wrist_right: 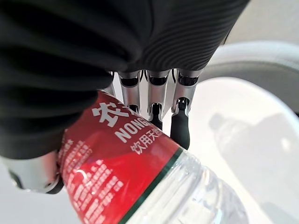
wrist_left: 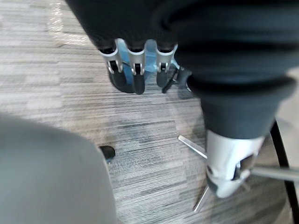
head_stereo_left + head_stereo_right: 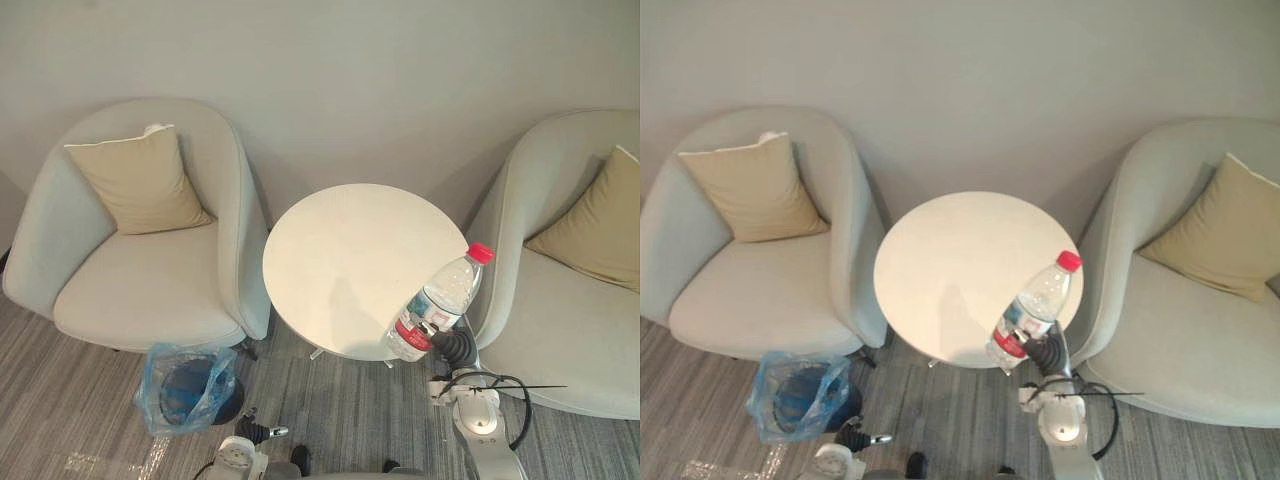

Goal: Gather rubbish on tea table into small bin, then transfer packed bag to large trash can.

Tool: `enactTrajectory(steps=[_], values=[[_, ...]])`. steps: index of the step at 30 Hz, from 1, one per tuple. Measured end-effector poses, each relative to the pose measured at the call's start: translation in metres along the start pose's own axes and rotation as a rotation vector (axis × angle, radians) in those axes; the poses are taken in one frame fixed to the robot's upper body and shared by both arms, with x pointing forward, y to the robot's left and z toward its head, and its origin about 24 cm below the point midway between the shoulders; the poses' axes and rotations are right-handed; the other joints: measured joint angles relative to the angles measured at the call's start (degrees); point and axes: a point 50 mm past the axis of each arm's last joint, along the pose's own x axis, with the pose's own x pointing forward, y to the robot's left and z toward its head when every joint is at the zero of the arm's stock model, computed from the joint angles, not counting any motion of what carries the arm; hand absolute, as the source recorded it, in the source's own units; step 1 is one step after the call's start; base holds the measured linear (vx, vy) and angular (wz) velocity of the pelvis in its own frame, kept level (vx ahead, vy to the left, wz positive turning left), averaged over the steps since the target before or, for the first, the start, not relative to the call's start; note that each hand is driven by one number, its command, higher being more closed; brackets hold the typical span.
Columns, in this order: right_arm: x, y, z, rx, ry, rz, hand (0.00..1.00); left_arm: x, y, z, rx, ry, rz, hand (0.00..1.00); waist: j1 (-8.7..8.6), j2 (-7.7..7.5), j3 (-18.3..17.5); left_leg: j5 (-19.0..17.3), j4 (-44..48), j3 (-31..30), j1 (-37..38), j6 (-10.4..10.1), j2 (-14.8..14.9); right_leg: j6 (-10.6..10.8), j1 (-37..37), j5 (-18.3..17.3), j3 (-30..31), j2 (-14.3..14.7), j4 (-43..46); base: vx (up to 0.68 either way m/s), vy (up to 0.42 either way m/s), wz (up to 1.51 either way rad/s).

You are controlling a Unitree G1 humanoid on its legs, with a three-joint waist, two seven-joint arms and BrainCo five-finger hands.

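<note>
You have a plain grey wall (image 3: 350, 60) across 12 o'clock. At your 10 o'clock sits a pale armchair (image 3: 150, 290) with a tan cushion (image 3: 140, 180) against its back; a second armchair (image 3: 580, 350) with a second cushion (image 3: 595, 225) is at 3 o'clock. A round white table (image 3: 350, 260) stands between them on grey striped carpet (image 3: 340, 410)

Count taken standing in the room, facing the wall.

Armchairs: two, namely the left armchair (image 3: 140, 290) and the right armchair (image 3: 570, 350).

Cushions: two, both tan, one per seat, namely the left cushion (image 3: 140, 180) and the right cushion (image 3: 595, 225).

Round tables: one, the tea table (image 3: 340, 240), white-topped.

Plastic bottles: one, the bottle (image 3: 440, 300), clear with a red cap and a red label.

Bins: one, the small bin (image 3: 226, 398).

Bin liners: one, the blue bag (image 3: 155, 395).

Robot hands: two, the left hand (image 3: 262, 432) and the right hand (image 3: 455, 345).
</note>
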Motion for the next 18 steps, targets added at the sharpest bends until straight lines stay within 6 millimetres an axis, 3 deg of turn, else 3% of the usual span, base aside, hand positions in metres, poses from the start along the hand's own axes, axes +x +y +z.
enactTrajectory(steps=[3,5,6,8,9,10,11,13,16,18], values=[[0.009,0.003,0.014,0.020,-0.061,-0.017,1.00,0.000,0.001,0.006,0.005,-0.027,0.006,0.00,-0.08,-0.49,0.1,5.8,-0.2,3.5,-4.5,2.5,-1.7,-0.9,-3.8,-0.5,-3.8,-2.9,3.4,-0.15,0.024,0.71],[0.016,0.003,0.019,0.022,-0.085,-0.031,1.00,0.000,-0.001,0.008,-0.005,-0.029,0.007,0.00,0.07,-0.14,0.3,-0.2,5.1,15.5,-5.6,4.8,1.3,-1.1,-4.4,-0.2,-7.4,-4.2,4.4,-0.08,0.091,0.72],[0.018,0.001,0.019,0.012,-0.090,-0.058,1.00,-0.001,-0.004,0.007,0.003,-0.027,0.001,0.00,-0.38,-0.08,0.3,-3.9,9.5,22.6,-5.2,4.7,3.9,-1.1,-4.3,-0.2,-9.5,-5.5,5.2,-0.02,0.078,0.90],[0.020,-0.008,0.015,-0.013,-0.077,-0.111,1.00,-0.001,-0.011,0.008,0.049,-0.031,-0.025,0.00,-1.33,-0.02,0.2,-5.9,10.7,30.9,-3.2,2.7,7.6,0.4,-3.5,0.6,-12.5,-7.3,5.6,-0.03,0.152,0.93],[0.021,-0.009,0.013,-0.018,-0.071,-0.119,1.00,-0.001,-0.013,0.007,0.053,-0.029,-0.030,0.00,-1.47,0.23,0.1,-5.7,9.4,31.1,-2.9,1.5,7.7,0.8,-3.5,0.7,-12.9,-7.3,5.5,-0.06,0.217,0.71],[0.024,-0.010,0.007,-0.021,-0.040,-0.138,1.00,-0.001,-0.012,0.009,0.085,-0.034,-0.035,0.00,-1.52,-0.12,0.0,-4.6,5.1,30.7,-1.8,0.1,5.7,1.8,-3.5,1.6,-13.3,-7.8,4.6,-0.08,0.214,0.50],[0.024,-0.006,-0.001,-0.019,0.001,-0.134,1.00,0.000,-0.009,0.008,0.118,-0.035,-0.033,0.00,-1.37,-1.54,-0.3,-1.9,0.3,29.6,-0.9,1.1,3.6,1.1,-3.6,3.4,-12.8,-7.7,1.7,-0.09,0.245,0.50],[0.026,-0.001,-0.009,-0.026,0.035,-0.113,1.00,0.001,-0.002,0.006,0.145,-0.030,-0.022,0.00,-1.29,-2.48,-0.4,-0.6,-2.1,29.1,-0.5,2.2,1.8,1.3,-2.6,4.8,-10.9,-7.6,-0.9,-0.05,0.164,0.30],[0.029,0.008,-0.020,-0.043,0.090,-0.075,1.00,0.001,-0.001,0.006,0.147,-0.033,-0.019,0.00,-0.72,-2.29,-0.3,-0.6,-2.3,28.8,0.0,2.6,0.6,1.2,-1.8,6.9,-8.5,-7.7,-2.5,-0.03,0.126,0.05],[0.030,0.013,-0.023,-0.058,0.103,-0.048,1.00,0.001,0.000,0.006,0.144,-0.037,-0.017,0.00,-0.46,-1.48,0.3,-1.5,-3.7,28.0,0.7,3.5,0.1,1.1,-2.7,6.8,-8.5,-8.7,1.1,-0.05,0.062,0.11]])
